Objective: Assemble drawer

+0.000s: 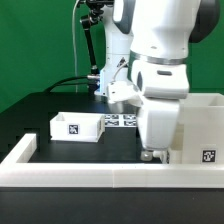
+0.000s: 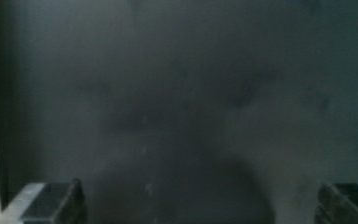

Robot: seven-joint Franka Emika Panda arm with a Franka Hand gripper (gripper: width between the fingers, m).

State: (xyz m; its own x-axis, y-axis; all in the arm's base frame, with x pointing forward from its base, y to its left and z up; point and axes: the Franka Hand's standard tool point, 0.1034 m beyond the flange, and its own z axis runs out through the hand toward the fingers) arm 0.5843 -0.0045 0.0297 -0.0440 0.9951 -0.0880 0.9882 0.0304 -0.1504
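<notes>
While the small drawer tray (image 1: 76, 126) sits mid-bench toward the far edge, open side up, the taller white casing (image 1: 205, 125) stands at the bench edge on the exterior view's right, apparently set apart for a later slide-in. Arm folded steeply down; gripper (image 1: 150, 155) low by the near-edge rail (image 1: 60, 170), just beside the casing. Wrist view: gripper (image 2: 197, 205) empty, jaws wide over bare bench top (image 2: 176, 100).

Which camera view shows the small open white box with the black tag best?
The exterior view. There the small white box is whole: open top, tag on its front wall, resting on the black table. The wrist view shows only dark table surface between the fingertips of the open hand; the box is not recognizable there.
</notes>
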